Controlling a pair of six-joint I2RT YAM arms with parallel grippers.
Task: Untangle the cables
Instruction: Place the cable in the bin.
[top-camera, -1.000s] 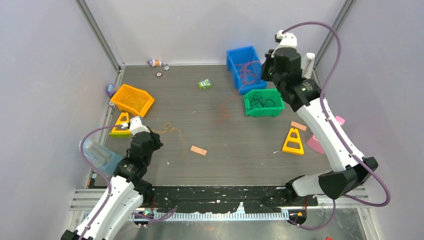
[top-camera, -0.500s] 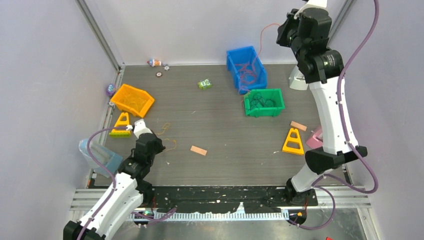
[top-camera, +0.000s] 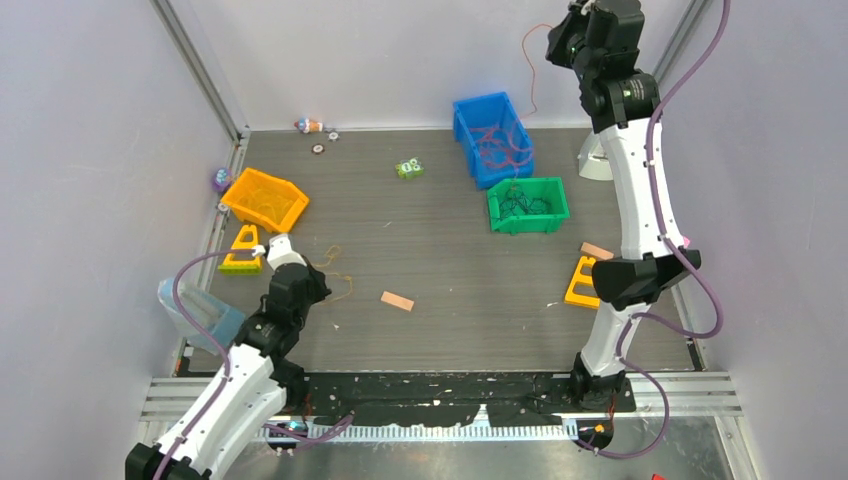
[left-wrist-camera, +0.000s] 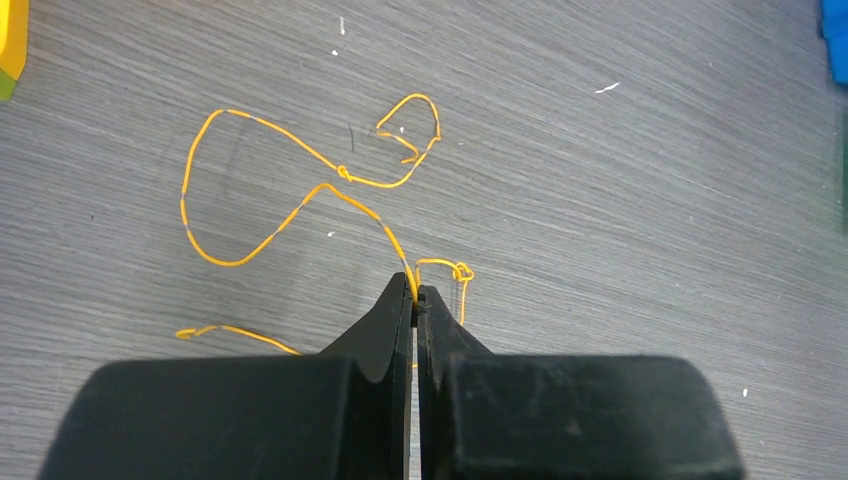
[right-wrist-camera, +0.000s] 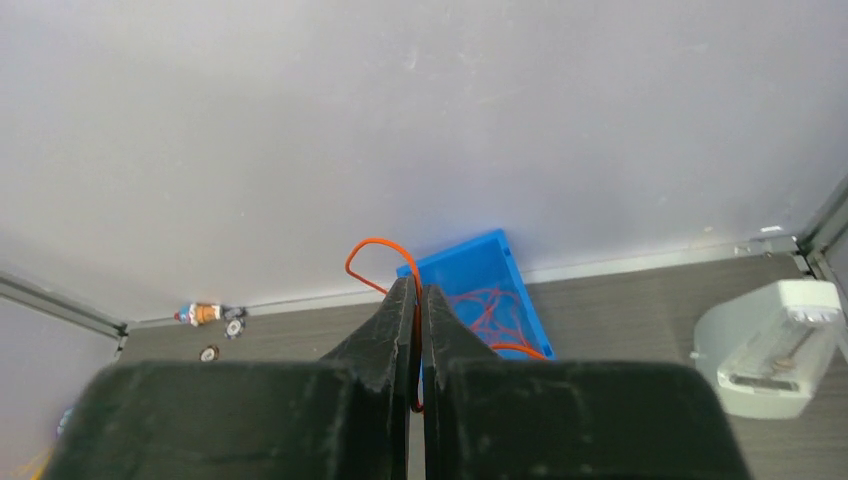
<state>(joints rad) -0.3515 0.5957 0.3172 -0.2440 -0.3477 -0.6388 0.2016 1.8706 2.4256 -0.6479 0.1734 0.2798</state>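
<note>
- Our left gripper (left-wrist-camera: 414, 295) sits low over the counter (left-wrist-camera: 620, 200). Its jaws are pressed together on the orange-yellow cable (left-wrist-camera: 343, 172), which lies in loose loops on the grey surface just ahead of the fingertips.
- Our right gripper (right-wrist-camera: 419, 290) is raised high near the back wall, jaws pinched tight on a red cable (right-wrist-camera: 372, 240). The strand arcs above the fingertips and hangs down to the blue bin (top-camera: 462, 118).
- More red cables (top-camera: 500, 140) lie coiled inside that blue bin.
- We see dark cables (top-camera: 522, 203) bunched in the green bin (top-camera: 530, 222), just in front of the blue one.
- An orange bin (top-camera: 265, 200) stands at the counter's left side, well apart from both.
</note>
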